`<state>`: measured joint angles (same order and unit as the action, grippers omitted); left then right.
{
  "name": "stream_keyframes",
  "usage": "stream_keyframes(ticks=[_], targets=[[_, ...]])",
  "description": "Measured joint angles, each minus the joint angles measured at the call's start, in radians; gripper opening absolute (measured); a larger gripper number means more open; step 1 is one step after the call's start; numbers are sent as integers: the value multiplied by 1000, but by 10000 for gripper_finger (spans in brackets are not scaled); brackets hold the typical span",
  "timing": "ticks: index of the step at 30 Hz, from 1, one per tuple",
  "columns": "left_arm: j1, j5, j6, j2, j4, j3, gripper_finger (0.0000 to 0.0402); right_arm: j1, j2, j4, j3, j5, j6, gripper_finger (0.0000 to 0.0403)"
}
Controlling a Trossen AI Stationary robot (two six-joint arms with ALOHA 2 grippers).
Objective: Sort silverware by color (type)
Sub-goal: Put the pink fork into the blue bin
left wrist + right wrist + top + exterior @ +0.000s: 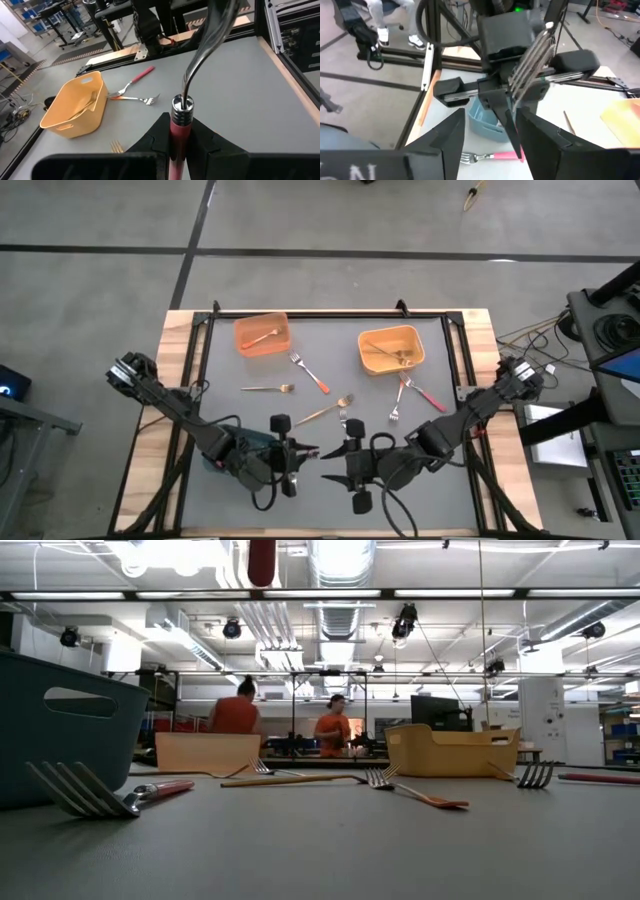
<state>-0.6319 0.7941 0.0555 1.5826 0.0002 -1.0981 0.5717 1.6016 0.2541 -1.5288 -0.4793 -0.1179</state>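
- Left gripper [300, 452], near the desk's [250, 410] front edge beside the teal bin [225, 448]: jaws clamped on the red handle of a fork [192, 75], its metal neck rising above the fingers.
- Orange bin [262, 334], far left: one fork inside.
- Loose forks on the desk between the bins: a gold fork [267, 388], an orange-handled fork [310, 372], another gold fork [324, 413].
- Right gripper [330, 452], facing the left one at the front centre: jaws apart, the held fork's tines [532, 55] just in front of them.
- Yellow-orange bin [391, 349], far right, holds gold forks; two forks, one red-handled, lie just before it.
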Motion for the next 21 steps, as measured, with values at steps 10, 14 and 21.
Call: stream_keyframes(ticks=[10, 14, 21], targets=[[2, 4, 0, 0, 9, 0, 15, -33, 17, -59, 0, -62, 23, 215], [2, 6, 1, 0, 8, 0, 15, -55, 53, -152, 1, 20, 82, 215], [3, 7, 1, 0, 8, 0, 19, -65, 65, -186, 1, 35, 120, 156]])
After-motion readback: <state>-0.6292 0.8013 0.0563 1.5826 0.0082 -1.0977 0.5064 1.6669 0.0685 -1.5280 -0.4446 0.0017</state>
